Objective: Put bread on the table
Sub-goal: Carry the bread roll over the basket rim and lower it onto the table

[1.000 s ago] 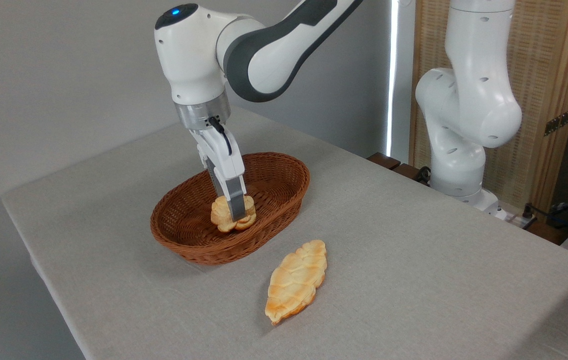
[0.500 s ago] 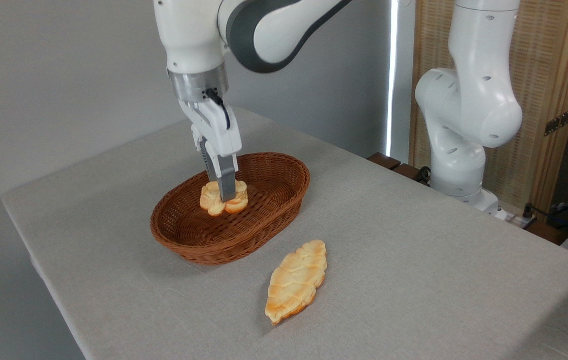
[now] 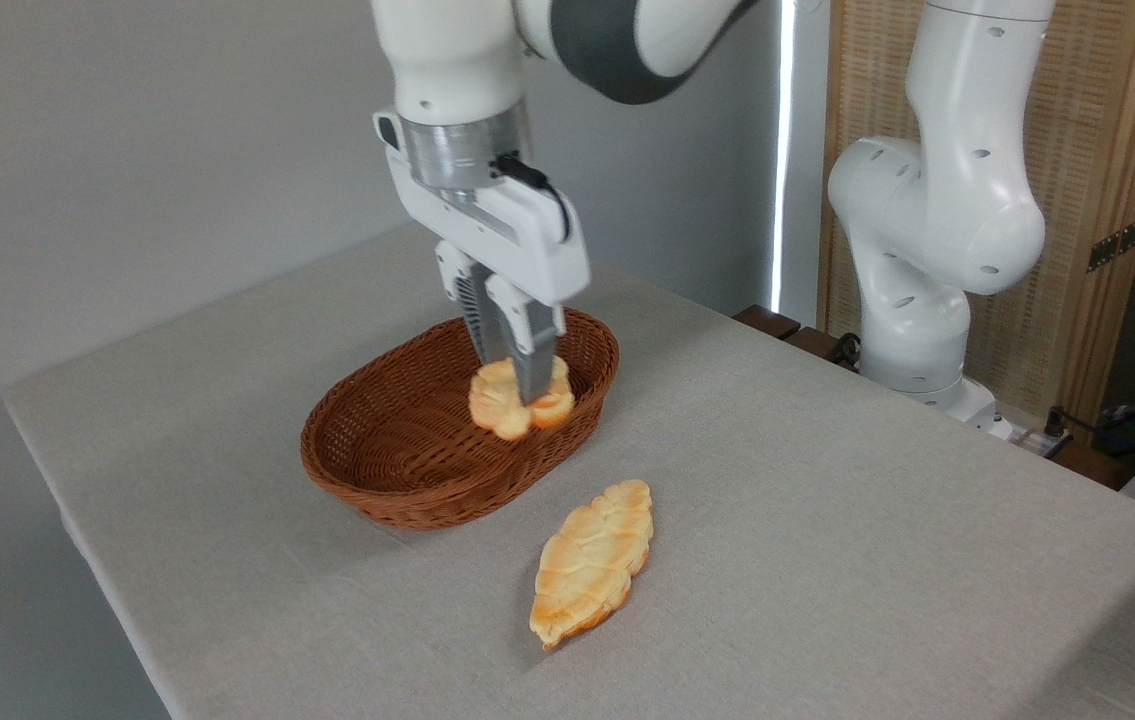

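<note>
- Hanging in the air above the wicker basket (image 3: 397, 470), the bread (image 3: 512, 400) is lifted clear, not yet set down.
- The gripper (image 3: 519, 385) is clamped on it.
- Left to do: carry it out to the bare table (image 3: 827, 520), perhaps near the leaf-shaped bread (image 3: 592, 560), and release.

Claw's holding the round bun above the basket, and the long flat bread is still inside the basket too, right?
Not quite. The camera view shows the long flat bread lying on the table, in front of the basket, not inside it. The rest holds: the claw grips the round bun above the basket.
</note>
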Motion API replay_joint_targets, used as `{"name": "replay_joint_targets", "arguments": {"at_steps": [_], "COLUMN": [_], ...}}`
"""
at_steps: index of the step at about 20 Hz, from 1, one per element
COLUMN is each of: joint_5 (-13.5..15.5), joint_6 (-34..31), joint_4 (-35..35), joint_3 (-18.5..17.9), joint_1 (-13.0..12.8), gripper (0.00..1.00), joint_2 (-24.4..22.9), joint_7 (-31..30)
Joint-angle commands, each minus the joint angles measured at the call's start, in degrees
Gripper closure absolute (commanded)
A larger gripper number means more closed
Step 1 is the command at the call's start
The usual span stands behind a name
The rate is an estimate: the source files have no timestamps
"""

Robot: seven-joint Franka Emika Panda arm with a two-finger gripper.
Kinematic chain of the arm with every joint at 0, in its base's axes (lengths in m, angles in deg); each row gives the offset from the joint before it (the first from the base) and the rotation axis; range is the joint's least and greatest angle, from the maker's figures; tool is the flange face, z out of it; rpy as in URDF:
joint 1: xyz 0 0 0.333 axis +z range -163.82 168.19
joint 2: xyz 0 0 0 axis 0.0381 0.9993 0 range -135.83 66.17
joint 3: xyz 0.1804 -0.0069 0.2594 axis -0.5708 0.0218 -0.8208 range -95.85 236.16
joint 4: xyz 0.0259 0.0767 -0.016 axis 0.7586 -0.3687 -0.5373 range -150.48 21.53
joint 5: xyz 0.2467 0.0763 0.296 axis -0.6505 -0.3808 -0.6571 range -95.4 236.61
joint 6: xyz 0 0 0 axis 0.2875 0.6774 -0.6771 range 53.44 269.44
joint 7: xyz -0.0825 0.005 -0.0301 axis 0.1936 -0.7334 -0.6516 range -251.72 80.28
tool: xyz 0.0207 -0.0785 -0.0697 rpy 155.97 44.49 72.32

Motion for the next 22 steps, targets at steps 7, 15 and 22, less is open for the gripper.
{"name": "replay_joint_targets", "arguments": {"at_steps": [7,15,22], "joint_5": [-5.3,-6.3,-6.2], "joint_6": [-7.7,-8.0,-7.8], "joint_4": [-2.0,-2.5,-2.6], "joint_3": [-6.0,-6.0,-6.0], "joint_1": [-0.4,-0.6,-0.7], "gripper": [0.38,0.0,0.0], "joint_2": [1.1,1.5,1.5], "joint_7": [10.5,11.8,11.9]}}
